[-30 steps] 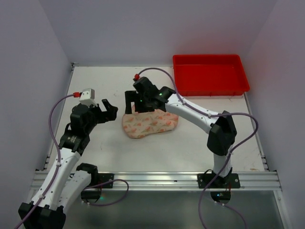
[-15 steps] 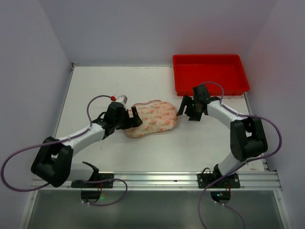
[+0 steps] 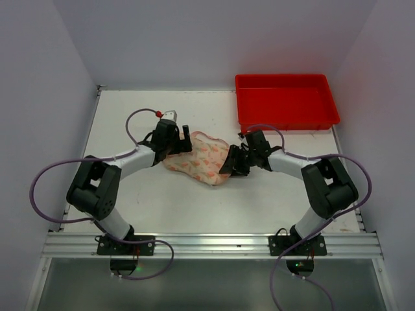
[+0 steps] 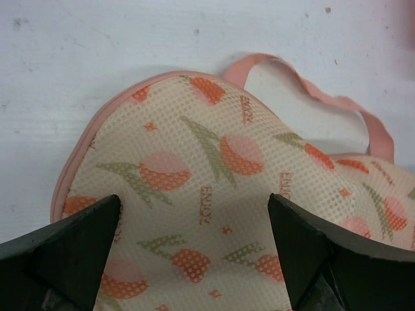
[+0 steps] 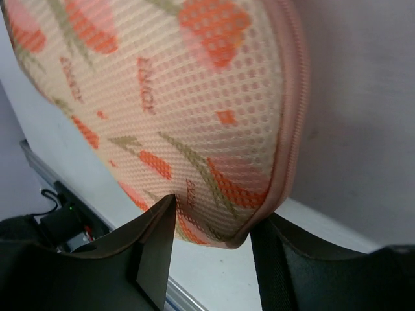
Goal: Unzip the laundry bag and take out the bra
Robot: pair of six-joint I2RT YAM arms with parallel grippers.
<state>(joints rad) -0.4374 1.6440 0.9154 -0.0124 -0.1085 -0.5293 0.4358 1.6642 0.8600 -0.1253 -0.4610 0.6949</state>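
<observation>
Both arms reach forward from the near edge of the counter [image 3: 149,201] and bend inward toward its middle, one from each side.

The right tool [image 3: 228,165] is the nearer of the two and lies low at the near-right end of the laundry bag [image 3: 201,159]. In the right wrist view the bag's rounded end sits between the fingers of the right tool [image 5: 214,214], which stand partway apart. The pink edge trim [image 5: 292,116] curves down into the gap between them. The mesh meets both fingers, but it cannot be told whether they pinch it or only bracket it.

The bag lies on the counter a little left of the middle, well short of every edge. Its long axis runs on a diagonal, with one lobe toward the near right and the other toward the far left. The printed mesh side faces up.

The left tool [image 3: 179,144] is over the far-left lobe. In the left wrist view the fingers of the left tool [image 4: 193,202] are spread wide, one on each side of the lobe, and cream mesh fills the space between them. Neither finger visibly presses into the fabric. Beyond that lobe the pink loop [image 4: 381,137] lies flat on the bare counter, pointing away toward the far edge.

The red tray [image 3: 285,122] sits in the far-right corner of the counter, its near-left corner close to the bag and to the right tool.
</observation>
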